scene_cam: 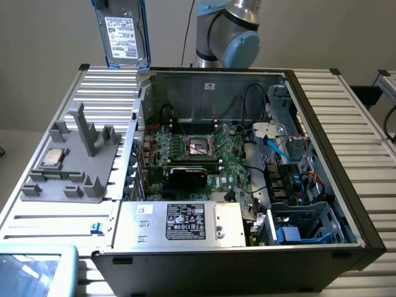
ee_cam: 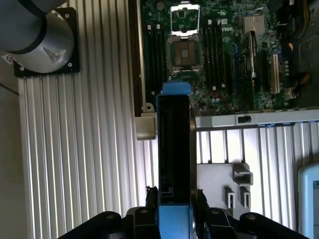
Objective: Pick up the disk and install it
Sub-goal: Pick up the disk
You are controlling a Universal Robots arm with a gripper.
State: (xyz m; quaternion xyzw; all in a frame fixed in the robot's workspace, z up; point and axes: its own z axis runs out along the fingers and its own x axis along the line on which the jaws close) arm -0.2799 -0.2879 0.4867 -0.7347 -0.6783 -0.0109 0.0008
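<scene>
Gripper (ee_cam: 174, 209): clamped on disk, one finger against each face.
Disk (ee_cam: 174, 144): edge-on to camera, blue carrier around its rim, far end over the motherboard's edge.
Motherboard (ee_cam: 219, 55): socket (ee_cam: 185, 52) uncovered, slots either side.
Worktop (ee_cam: 89, 149): ribbed metal, arm base (ee_cam: 35, 35) mounted on it.

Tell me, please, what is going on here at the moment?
The robot arm has the disk in its claw, which is shut on the disk's sides at one end. The disk is held up on end in the air, beyond the far corner of the open computer case on the exterior view's left. It is not yet installed in the case.
</scene>
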